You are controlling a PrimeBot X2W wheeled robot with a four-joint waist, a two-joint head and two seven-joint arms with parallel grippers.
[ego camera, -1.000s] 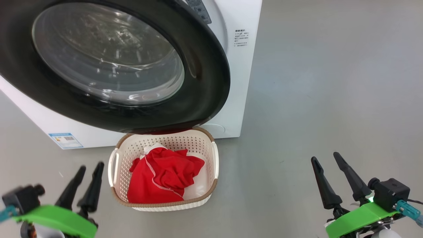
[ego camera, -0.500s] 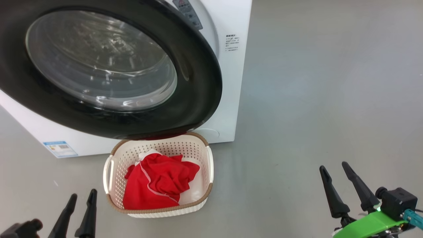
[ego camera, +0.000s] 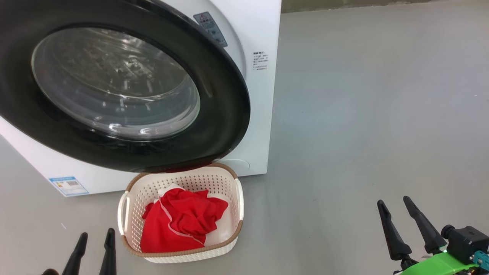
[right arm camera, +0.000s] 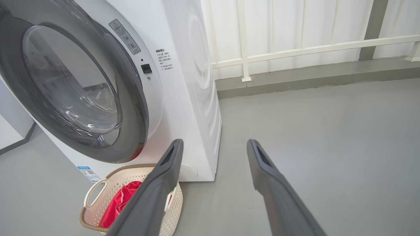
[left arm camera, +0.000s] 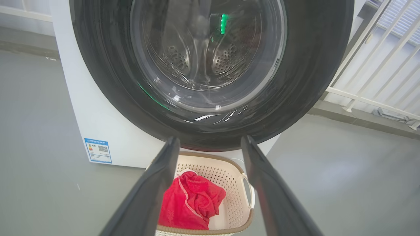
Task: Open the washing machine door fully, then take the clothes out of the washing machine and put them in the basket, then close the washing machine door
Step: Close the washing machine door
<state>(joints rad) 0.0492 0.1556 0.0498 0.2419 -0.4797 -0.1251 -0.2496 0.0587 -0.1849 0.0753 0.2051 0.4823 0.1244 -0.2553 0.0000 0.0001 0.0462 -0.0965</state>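
1. Left gripper [ego camera: 97, 233] sits at the lower left of the head view, just left of the basket [ego camera: 198, 183]. Its 2 dark fingers are spread apart with nothing between them.
2. Right gripper [ego camera: 392, 200] is at the lower right, well apart from the basket, over the bare grey floor [ego camera: 363, 114]. Its 2 fingers are also spread wide and empty.
3. The washing machine door [ego camera: 114, 84] stands partly open at the front of the white washing machine [ego camera: 256, 114]; the left wrist view shows the perforated drum through the glass.
4. The basket stands on the floor just in front of the machine, beneath the door's lower rim.
5. The clothes [ego camera: 179, 223] lie heaped inside the basket, red with thin white trim.
6. A blue label [ego camera: 68, 185] sits low on the machine's front.
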